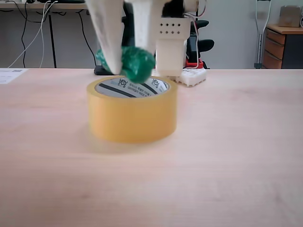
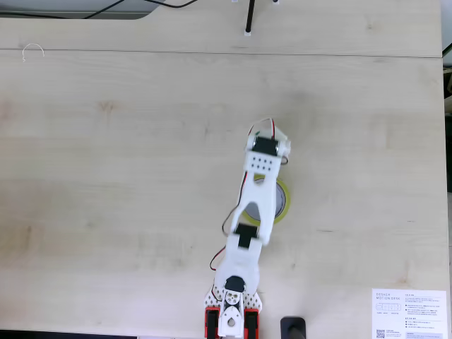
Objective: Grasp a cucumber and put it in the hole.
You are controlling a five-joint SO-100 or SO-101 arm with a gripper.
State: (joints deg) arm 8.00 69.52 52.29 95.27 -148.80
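Observation:
In a fixed view from the front, the dark-green cucumber (image 1: 137, 64) hangs just above the top of the tan-yellow tape roll (image 1: 132, 118). My gripper (image 1: 130, 64) is shut on it, with a white finger (image 1: 111, 42) covering its left part. Its lower end overlaps the far rim of the hole (image 1: 135, 88), whose white-grey core carries dark lettering. Seen from above in the other fixed view, my arm (image 2: 256, 205) covers the roll, and a yellow sliver of the tape roll (image 2: 284, 201) peeks out on its right.
The arm's white base stands behind the roll. A printed sheet (image 2: 409, 314) lies at the table's corner. A black stand leg (image 2: 248, 18) rests at the far edge. Bare wood surrounds the roll.

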